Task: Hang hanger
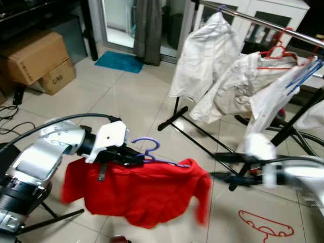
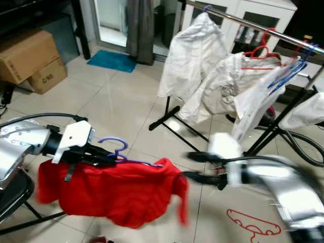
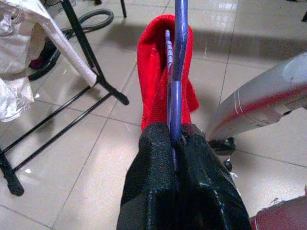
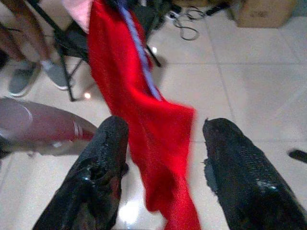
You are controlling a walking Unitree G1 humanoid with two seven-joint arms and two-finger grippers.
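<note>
1. The purple hanger (image 1: 152, 154) carries a red shirt (image 1: 139, 195) and hangs in mid-air over the tiled floor (image 1: 116, 96), well short of the clothes rail (image 1: 263, 23) and lower than it.
2. The left gripper (image 1: 132, 158) is clamped tight on the hanger just under its hook. Held at that single narrow spot, the hanger could swivel or slide between the fingers as the arm lifts.
3. The shirt's weight hangs unevenly, one sleeve drooping toward the right gripper (image 1: 230, 166). It could slip off the hanger's shoulder.
4. The right gripper has its fingers spread wide and holds nothing. It is blurred and sits just beside the dangling sleeve, so it might snag the cloth.
5. The rail's near end is crowded with white garments (image 1: 223, 76) and other hangers (image 1: 276, 53). The hook may catch on these or miss the bar.
6. The rack's black feet (image 1: 174, 117) spread across the floor and could trip an approaching step.
</note>
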